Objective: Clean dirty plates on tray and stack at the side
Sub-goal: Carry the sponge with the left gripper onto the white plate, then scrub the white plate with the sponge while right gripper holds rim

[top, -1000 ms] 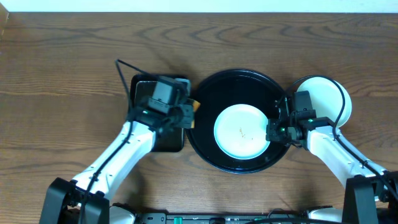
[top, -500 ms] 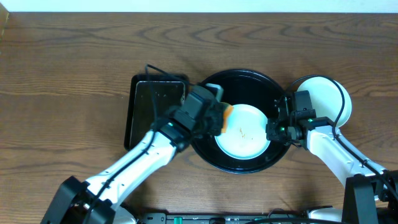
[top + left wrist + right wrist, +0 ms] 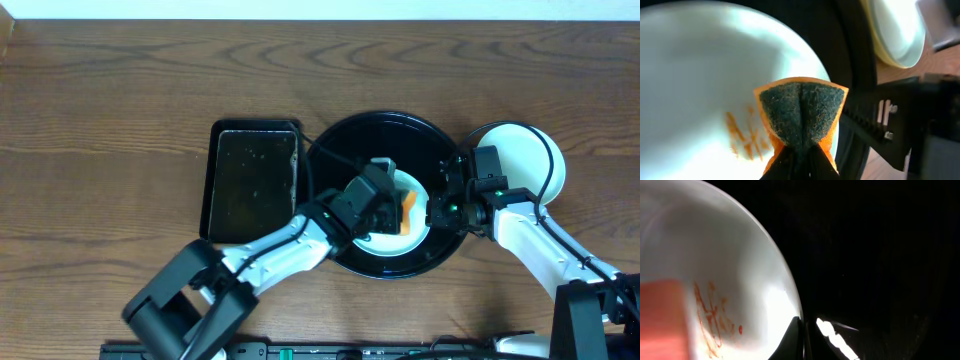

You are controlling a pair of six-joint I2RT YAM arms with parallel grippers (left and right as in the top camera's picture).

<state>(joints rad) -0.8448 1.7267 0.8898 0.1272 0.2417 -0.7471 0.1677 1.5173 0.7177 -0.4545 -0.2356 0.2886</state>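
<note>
A pale mint-green plate [image 3: 400, 243] with brown-orange sauce smears [image 3: 742, 135] lies in the round black tray [image 3: 380, 125]. My left gripper [image 3: 398, 212] is shut on an orange sponge with a dark green scouring face [image 3: 801, 112], held on or just over the plate's right part. My right gripper [image 3: 440, 212] is shut on the plate's right rim; the right wrist view shows its fingers [image 3: 801, 337] pinching the rim of the plate [image 3: 715, 265]. The smears [image 3: 710, 315] and the blurred sponge [image 3: 662, 315] show there too. A pale plate [image 3: 515, 160] rests on the table to the right of the tray.
A smaller rectangular black tray [image 3: 250, 180] with wet spots lies left of the round tray. The right arm [image 3: 910, 120] stands close to the sponge, across the tray's rim. The table is brown wood [image 3: 100, 120].
My left arm has swung right from the rectangular tray, carrying the sponge over the round tray onto the mint plate. The right gripper has stayed on the plate's rim.
</note>
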